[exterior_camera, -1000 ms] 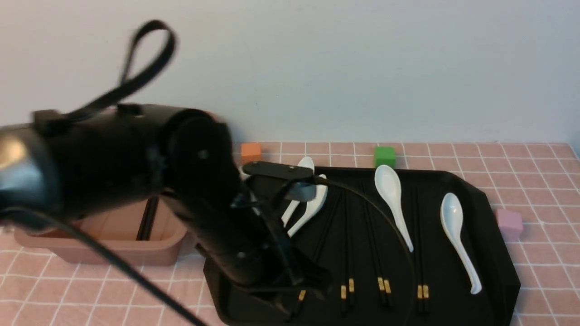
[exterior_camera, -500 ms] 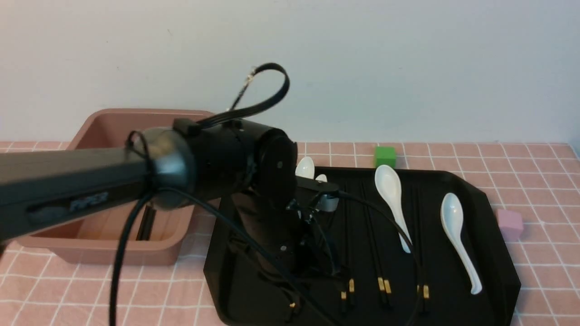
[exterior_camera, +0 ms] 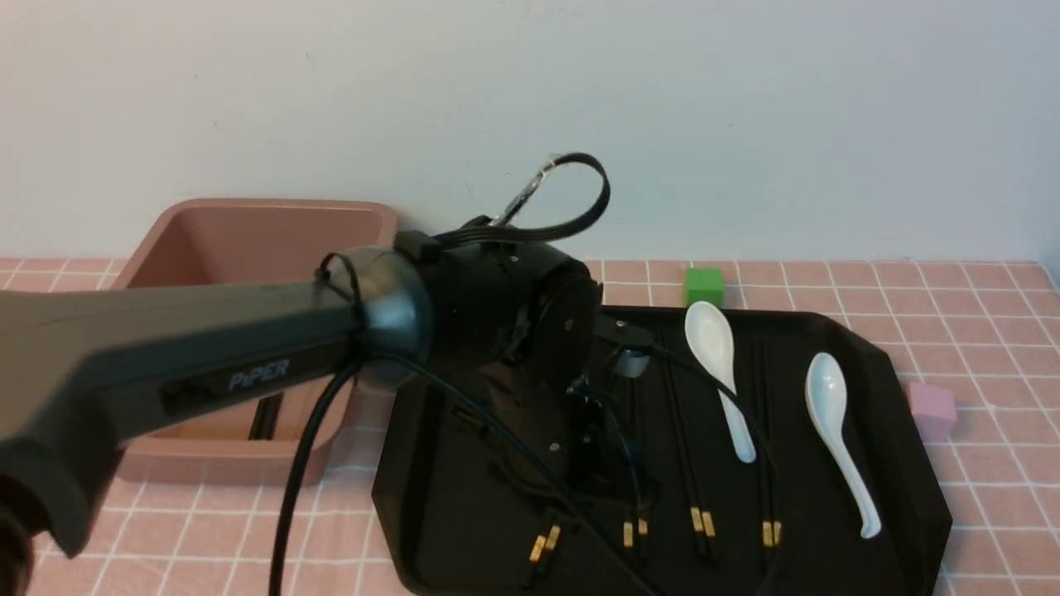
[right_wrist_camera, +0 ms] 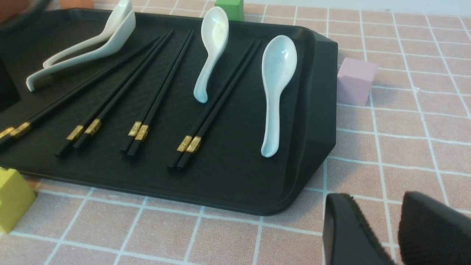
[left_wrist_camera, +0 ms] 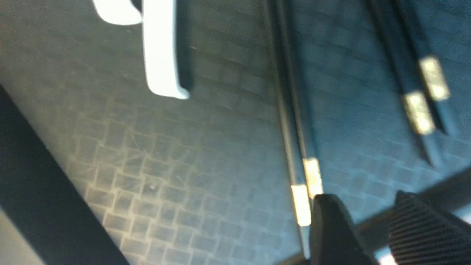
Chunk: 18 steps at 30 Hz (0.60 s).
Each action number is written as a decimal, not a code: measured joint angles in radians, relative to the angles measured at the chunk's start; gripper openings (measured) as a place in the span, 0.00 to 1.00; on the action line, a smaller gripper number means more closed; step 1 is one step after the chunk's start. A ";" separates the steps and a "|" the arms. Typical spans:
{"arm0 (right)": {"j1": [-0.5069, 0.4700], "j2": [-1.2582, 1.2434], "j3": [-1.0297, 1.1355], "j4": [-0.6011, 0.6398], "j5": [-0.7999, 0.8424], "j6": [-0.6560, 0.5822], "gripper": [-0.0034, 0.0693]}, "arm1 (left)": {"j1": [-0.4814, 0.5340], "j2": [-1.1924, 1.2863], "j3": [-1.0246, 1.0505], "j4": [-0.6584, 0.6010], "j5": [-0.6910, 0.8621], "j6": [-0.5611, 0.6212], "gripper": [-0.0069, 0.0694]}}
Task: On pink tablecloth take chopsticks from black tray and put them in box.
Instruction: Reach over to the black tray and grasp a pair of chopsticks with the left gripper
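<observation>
Both arms are empty-handed. The left gripper (left_wrist_camera: 364,209) hangs spread apart low over the black tray (exterior_camera: 903,463), just beside the thick end of one set of chopsticks (left_wrist_camera: 307,180). The right gripper (right_wrist_camera: 375,213) is parted too, over the pink tablecloth (right_wrist_camera: 423,125). I count four sets on the tray and one pair (exterior_camera: 265,418) already in the box (exterior_camera: 232,463) by the table's left edge, so maybe a fifth done.

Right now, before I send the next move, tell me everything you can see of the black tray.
The black tray is matte, wide and flat, with cut corners, a low sloped rim and a fine grid-textured floor. It lies level on the pink tablecloth, just right of the box. Four pairs of chopsticks and four white spoons rest on it. The left arm reaches over its left half.
</observation>
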 joint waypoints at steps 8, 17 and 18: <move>0.000 0.000 0.000 0.000 0.000 0.000 0.38 | 0.000 0.059 -0.007 0.033 -0.027 -0.004 0.56; 0.000 0.000 0.000 0.000 0.000 0.000 0.38 | 0.000 0.094 -0.009 0.071 -0.087 -0.023 0.57; 0.000 0.000 0.000 0.000 0.000 0.000 0.38 | 0.000 0.099 -0.009 0.071 -0.089 -0.023 0.57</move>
